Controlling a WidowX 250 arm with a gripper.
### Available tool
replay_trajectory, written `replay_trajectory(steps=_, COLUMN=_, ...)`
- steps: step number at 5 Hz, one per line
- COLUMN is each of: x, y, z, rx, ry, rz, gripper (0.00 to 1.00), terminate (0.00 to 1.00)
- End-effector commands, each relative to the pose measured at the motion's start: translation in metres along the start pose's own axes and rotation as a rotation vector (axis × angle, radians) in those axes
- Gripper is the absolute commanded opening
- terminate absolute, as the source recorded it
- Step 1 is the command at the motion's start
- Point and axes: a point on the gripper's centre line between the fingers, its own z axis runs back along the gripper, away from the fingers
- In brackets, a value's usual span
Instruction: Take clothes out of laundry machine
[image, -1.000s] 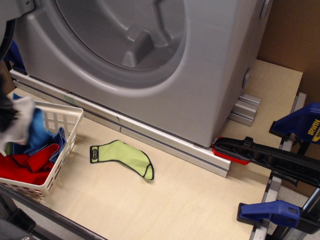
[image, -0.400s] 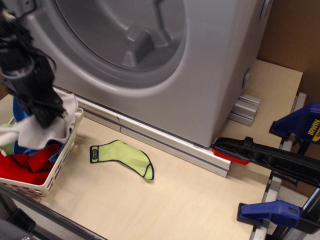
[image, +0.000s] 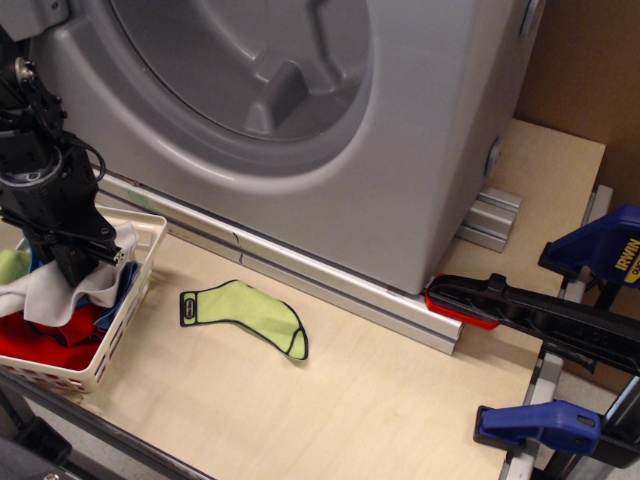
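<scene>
1. Looking toward 9 o'clock, you find your gripper (image: 78, 268) lowered into the white lattice basket (image: 128, 296), its tips buried in fabric; you cannot tell whether it is clenched or released.
2. The grey-white cloth (image: 52, 290) lies draped in that basket, over the red cloth (image: 40, 340) and blue cloth (image: 112, 288), touching the gripper.
3. The laundry machine (image: 330, 130) fills 12 o'clock, drum visible.
4. A lime-green sock (image: 245, 315) rests flat on the wooden table (image: 340, 410), just right of the basket.

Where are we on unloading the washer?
Looks done: the laundry machine drum shows nothing inside, and the white cloth lies in the basket. In hand: the gripper sits at the cloth; jaw state unclear. Left: confirm release, retract. Green sock lies on the board.
</scene>
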Motion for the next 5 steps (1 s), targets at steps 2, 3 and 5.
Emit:
replay_trajectory(steps=2, x=0.001, y=0.016, z=0.050, rx=0.092, ry=0.083, rz=0.112, gripper=1.00, terminate=0.00)
replay_trajectory(steps=3, x=0.011, y=0.015, z=0.072, rx=0.078, ry=0.053, rz=0.109, gripper=1.00, terminate=0.00)
replay_trajectory(steps=5, x=0.024, y=0.017, z=0.095, rx=0.081, ry=0.063, rz=0.091, gripper=1.00, terminate=0.00)
